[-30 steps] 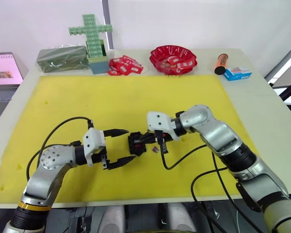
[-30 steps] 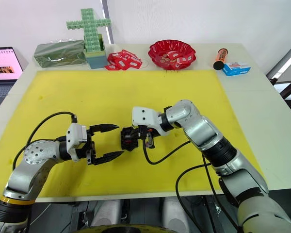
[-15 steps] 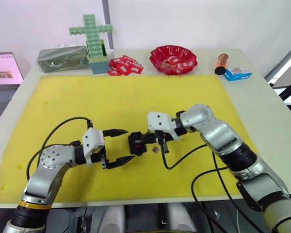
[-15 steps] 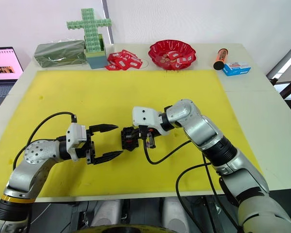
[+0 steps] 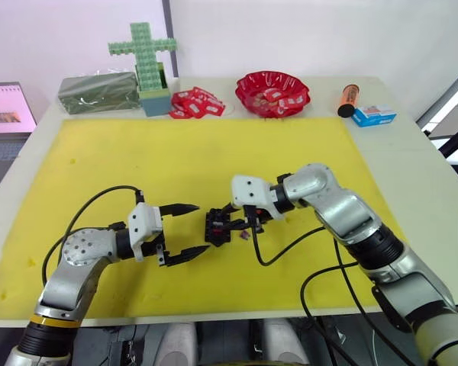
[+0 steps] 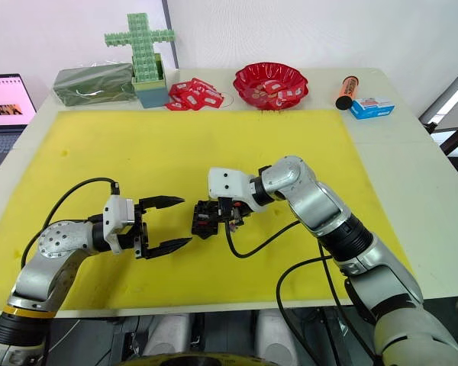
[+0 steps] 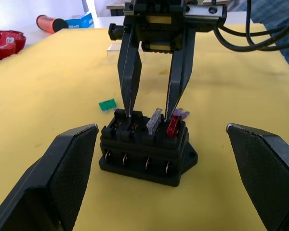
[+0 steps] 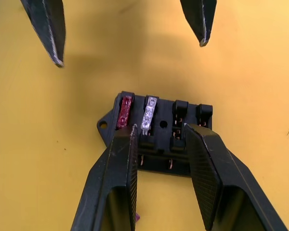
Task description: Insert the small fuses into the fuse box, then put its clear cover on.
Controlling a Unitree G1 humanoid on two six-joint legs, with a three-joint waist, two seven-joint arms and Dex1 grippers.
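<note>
The black fuse box (image 7: 144,149) sits on the yellow mat (image 5: 175,160) between my two grippers. A red fuse (image 7: 172,126) and a pale grey fuse (image 7: 154,121) stand in adjacent slots; the other slots in that row are empty. A green fuse (image 7: 107,104) lies flat on the mat beside the box, and a purple one (image 7: 181,113) lies just to the right of the box. My right gripper (image 8: 160,131) is open, its tips resting on the box top with the pale grey fuse between them. My left gripper (image 5: 204,226) is wide open, facing the box without touching it. The clear cover (image 7: 114,48) lies farther to the right.
Along the table's back edge stand a green brick cross (image 5: 143,47), a dark green pack (image 5: 98,91), loose red packets (image 5: 197,103), a red bowl (image 5: 273,91), an orange tube (image 5: 347,99) and a blue box (image 5: 374,114). A laptop (image 5: 8,107) is at far left.
The left gripper has drawn back slightly to the left. The right gripper's tips stay at the fuse box, which has shifted very slightly.
</note>
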